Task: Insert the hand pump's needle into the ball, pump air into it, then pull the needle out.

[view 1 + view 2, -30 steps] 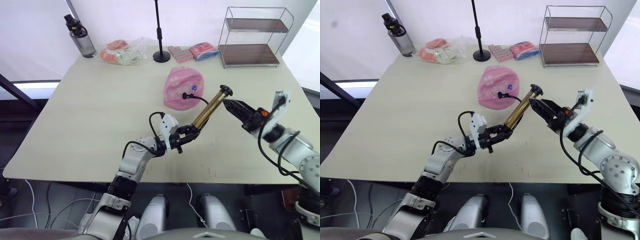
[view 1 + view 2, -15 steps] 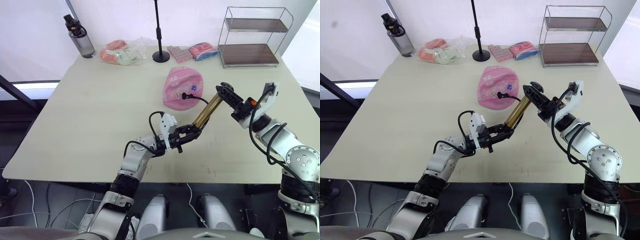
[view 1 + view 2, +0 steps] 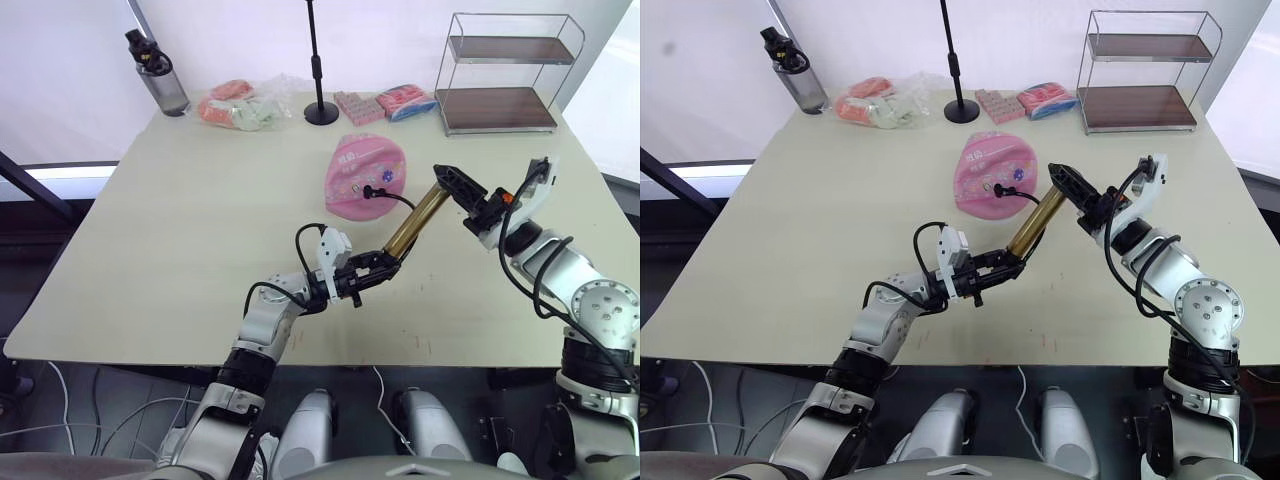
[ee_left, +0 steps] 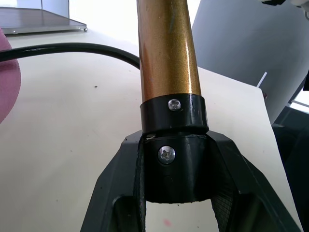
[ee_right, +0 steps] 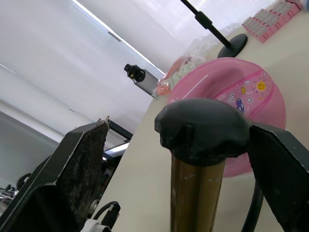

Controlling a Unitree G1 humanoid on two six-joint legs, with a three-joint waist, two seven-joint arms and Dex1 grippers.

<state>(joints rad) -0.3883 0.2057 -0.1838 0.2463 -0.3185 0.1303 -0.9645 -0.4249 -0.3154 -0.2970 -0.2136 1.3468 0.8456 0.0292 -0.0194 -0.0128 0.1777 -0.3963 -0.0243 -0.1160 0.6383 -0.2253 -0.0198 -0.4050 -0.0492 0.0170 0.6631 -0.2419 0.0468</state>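
The rigid, slick hand pump (image 3: 415, 222) is pinched at its base cap by the left gripper (image 3: 378, 270); the right gripper (image 5: 159, 159), fingers spread, straddles the handle, not holding it.

Hand pump (image 4: 166, 58) in end effector (image 4: 176, 193)

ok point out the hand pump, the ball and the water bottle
hand pump (image 3: 417, 222), left eye view, middle of the gold barrel
ball (image 3: 360, 170), left eye view, its pink top
water bottle (image 3: 163, 83), left eye view, grey body
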